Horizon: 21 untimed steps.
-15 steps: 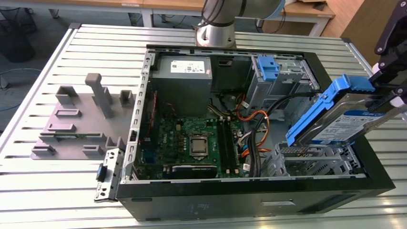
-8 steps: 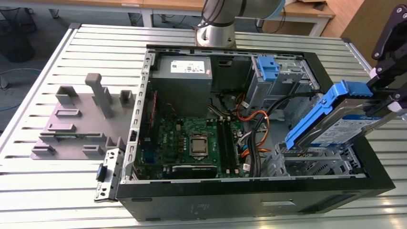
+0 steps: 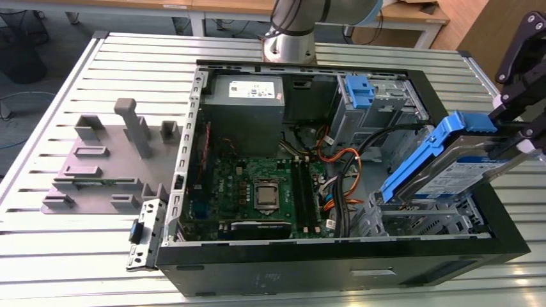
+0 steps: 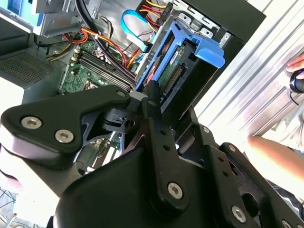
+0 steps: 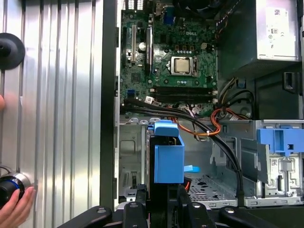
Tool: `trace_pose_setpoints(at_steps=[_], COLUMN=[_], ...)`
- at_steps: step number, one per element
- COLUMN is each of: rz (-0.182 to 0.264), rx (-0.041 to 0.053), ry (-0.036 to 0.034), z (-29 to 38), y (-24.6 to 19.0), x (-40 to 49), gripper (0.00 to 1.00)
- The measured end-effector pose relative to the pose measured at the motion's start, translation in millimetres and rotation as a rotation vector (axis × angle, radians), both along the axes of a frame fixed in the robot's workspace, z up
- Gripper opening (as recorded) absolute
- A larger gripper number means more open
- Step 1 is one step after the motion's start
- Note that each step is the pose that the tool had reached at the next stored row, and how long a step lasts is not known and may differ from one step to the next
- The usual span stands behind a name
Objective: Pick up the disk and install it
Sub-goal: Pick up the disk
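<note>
The disk (image 3: 452, 169) is a silver-grey drive with a blue-and-white label in a blue carrier frame. It hangs tilted above the metal drive cage (image 3: 418, 220) at the front corner of the open computer case (image 3: 341, 256), on the exterior view's right. My gripper (image 3: 510, 137) is shut on the disk's upper end. In the second wrist view the black fingers (image 4: 152, 102) clamp the disk (image 4: 175, 71), with its lower end pointing into the case. In the first wrist view the carrier (image 5: 168, 159) stands just beyond the gripper (image 5: 161, 202), over the cage floor (image 5: 209, 187).
Inside the case are a motherboard (image 3: 256, 192), a grey power-supply box (image 3: 243, 96), orange and black cables (image 3: 341, 166) and a blue bracket (image 3: 360, 89) in the upper bay. A grey fixture (image 3: 111, 160) sits on the slatted table. A person's hand (image 5: 14, 209) is beside the case.
</note>
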State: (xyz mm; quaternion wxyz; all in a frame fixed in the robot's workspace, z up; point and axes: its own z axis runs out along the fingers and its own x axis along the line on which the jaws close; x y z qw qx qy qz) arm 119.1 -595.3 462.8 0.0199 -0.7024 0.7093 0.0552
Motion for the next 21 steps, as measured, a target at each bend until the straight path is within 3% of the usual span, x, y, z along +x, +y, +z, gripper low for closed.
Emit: trace_pose_setpoints(at_steps=[8, 21], rz=[0.002, 0.002], rx=[-0.0003, -0.0002], ry=[0.0001, 0.0001], z=[-6.5, -9.1], y=[0.1, 1.1], x=[0.0, 0.1], gripper=[0.35, 0.35])
